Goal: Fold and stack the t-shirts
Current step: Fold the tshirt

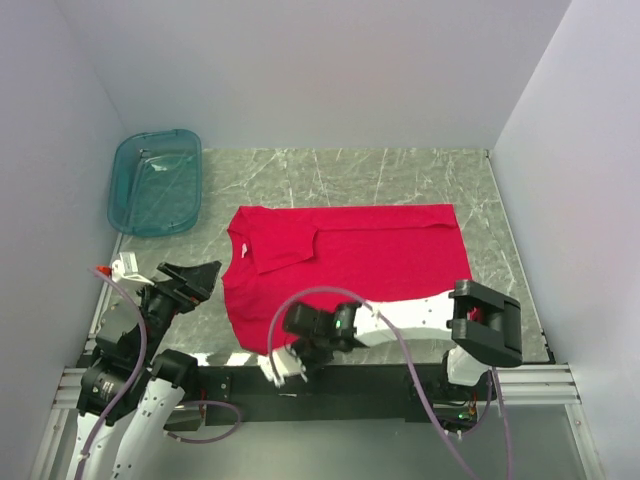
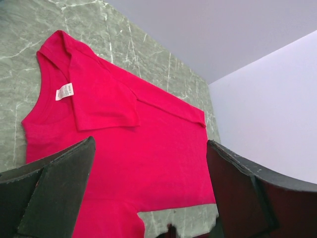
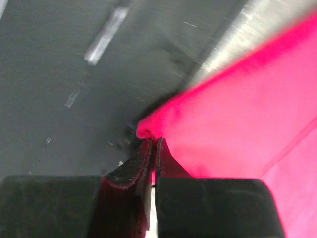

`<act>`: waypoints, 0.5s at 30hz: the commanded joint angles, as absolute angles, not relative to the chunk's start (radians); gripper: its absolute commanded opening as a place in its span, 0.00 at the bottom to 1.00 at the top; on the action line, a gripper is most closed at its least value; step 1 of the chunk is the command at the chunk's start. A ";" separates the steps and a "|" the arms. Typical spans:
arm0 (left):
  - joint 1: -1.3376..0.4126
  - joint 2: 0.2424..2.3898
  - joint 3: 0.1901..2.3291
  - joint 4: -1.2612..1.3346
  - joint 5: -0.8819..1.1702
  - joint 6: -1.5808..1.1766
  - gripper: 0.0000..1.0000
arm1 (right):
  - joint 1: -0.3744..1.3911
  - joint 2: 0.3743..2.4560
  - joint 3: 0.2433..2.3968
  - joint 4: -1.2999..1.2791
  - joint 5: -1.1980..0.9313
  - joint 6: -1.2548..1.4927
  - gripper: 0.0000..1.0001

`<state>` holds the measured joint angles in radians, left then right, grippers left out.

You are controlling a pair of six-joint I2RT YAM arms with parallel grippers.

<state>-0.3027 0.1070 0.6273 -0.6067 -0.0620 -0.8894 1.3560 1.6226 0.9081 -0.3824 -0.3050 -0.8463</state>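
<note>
The left gripper [image 1: 203,274] hovers at the left side with its jaws spread wide, aimed toward the far right. The right arm [image 1: 420,315] folds at its elbow and reaches leftward along the near edge. The right gripper [image 3: 153,143] has its jaws pinched together on an edge of the red t-shirt [image 3: 237,114].

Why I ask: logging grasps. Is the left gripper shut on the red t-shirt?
No, the left gripper is wide open, its fingers apart and clear of the t-shirt.
</note>
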 commanded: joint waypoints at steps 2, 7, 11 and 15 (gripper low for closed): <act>-0.304 0.127 0.672 -0.586 -0.061 -0.845 0.99 | 1.102 1.557 1.048 -0.411 -0.464 -0.704 0.00; -0.304 0.146 0.638 -0.562 -0.037 -0.856 0.99 | 0.734 1.616 1.097 -0.258 -0.387 -0.291 0.18; -0.304 0.204 0.594 -0.502 0.024 -0.876 0.99 | 0.534 1.657 1.106 -0.325 -0.440 -0.230 0.85; -0.304 0.316 0.552 -0.437 0.145 -0.897 0.98 | 0.486 1.537 1.034 -0.330 -0.494 -0.311 0.91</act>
<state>-0.3027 0.2428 0.5854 -0.5243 0.0288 -0.8825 0.4816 1.6333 1.0676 -0.2981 -0.4107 -0.3214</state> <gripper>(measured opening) 0.987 0.908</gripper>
